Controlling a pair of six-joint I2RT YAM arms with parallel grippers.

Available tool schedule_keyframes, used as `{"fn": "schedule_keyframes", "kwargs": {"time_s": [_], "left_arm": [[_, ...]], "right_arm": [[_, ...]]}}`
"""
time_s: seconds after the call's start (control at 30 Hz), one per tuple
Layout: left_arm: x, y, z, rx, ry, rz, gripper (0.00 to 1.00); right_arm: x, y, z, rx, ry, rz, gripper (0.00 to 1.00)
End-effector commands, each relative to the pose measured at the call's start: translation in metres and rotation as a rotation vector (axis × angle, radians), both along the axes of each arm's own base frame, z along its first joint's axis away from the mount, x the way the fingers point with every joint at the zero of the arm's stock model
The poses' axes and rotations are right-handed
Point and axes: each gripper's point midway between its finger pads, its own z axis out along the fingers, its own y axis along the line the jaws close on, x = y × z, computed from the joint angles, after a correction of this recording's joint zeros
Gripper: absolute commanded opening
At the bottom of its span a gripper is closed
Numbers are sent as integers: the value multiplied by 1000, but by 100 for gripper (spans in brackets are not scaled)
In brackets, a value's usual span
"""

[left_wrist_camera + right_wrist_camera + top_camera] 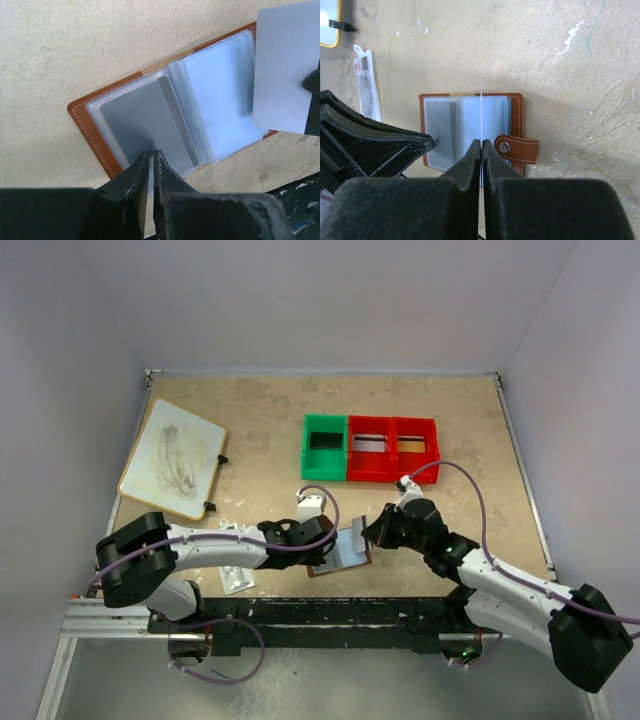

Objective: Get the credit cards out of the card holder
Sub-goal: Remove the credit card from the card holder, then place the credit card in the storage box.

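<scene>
The card holder [322,569] lies open on the table, brown rim [95,131] around bluish-grey clear pockets, snap tab [517,149] at its right side. My right gripper [482,142] is shut on a silvery grey credit card [285,70] and holds it above the holder's right page; it shows edge-on in the right wrist view [481,112]. My left gripper [151,155] is shut, its tips resting on the left page, where a grey flat piece [142,117] sits inside a pocket. I cannot make out the golden tan card in the holder.
A green bin [325,448] and two red bins [392,449] stand behind the holder, each with a flat item inside. A white board with a yellow rim [172,458] lies at the back left. A clear speckled packet [236,578] lies beside the left arm.
</scene>
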Motion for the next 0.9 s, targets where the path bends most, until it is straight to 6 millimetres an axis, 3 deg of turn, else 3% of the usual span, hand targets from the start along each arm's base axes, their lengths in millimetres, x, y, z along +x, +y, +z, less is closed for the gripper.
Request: {"fn": "schedule_keyframes", "kwargs": {"time_s": [0.0, 0.17, 0.3, 0.4, 0.5, 0.63, 0.73, 0.87], "left_arm": [[4, 11, 27, -14, -68, 5, 10], [12, 21, 49, -12, -133, 20, 20], [21, 45, 59, 98, -191, 59, 33], [28, 61, 77, 136, -257, 79, 57], [34, 74, 99, 138, -307, 85, 70], [48, 100, 118, 175, -306, 121, 75], [66, 138, 125, 281, -304, 198, 76], [79, 174, 133, 388, -320, 264, 77]], "right_arm": [[10, 1, 28, 28, -99, 1, 0], [12, 6, 47, 84, -171, 17, 0], [14, 6, 59, 98, -209, 19, 0], [18, 3, 69, 95, -246, 0, 0], [28, -5, 79, 67, -311, -40, 0], [50, -23, 98, -15, -453, -128, 0], [70, -38, 117, -111, -529, -201, 0], [96, -38, 140, -252, -598, -164, 0]]}}
